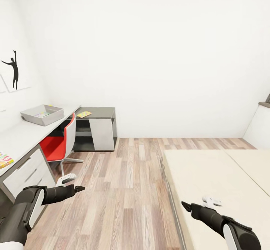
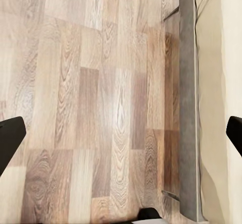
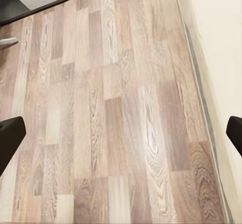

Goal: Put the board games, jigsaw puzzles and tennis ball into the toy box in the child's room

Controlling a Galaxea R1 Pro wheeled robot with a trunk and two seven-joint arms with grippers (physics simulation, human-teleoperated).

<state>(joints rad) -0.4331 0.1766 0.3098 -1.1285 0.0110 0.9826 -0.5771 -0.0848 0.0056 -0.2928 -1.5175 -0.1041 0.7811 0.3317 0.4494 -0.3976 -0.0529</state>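
Both arms are hovering over the plank floor (image 1: 123, 190) with jaws apart and empty — the toy box (image 1: 42, 114) is sitting on the tabletop (image 1: 18, 135), a jigsaw puzzle (image 1: 84, 114) lying beyond it.

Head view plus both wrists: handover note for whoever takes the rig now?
Left hand: open, empty, over the wood floor.
Right hand: open, empty, by the bed edge.
Toy box: on the table at left, coloured items inside, count unclear.
One flat multicoloured item lies on the far desk section; another at the table's near end.
No board games visible on the bed part in view.
Left: collect remaining toys, load the box.
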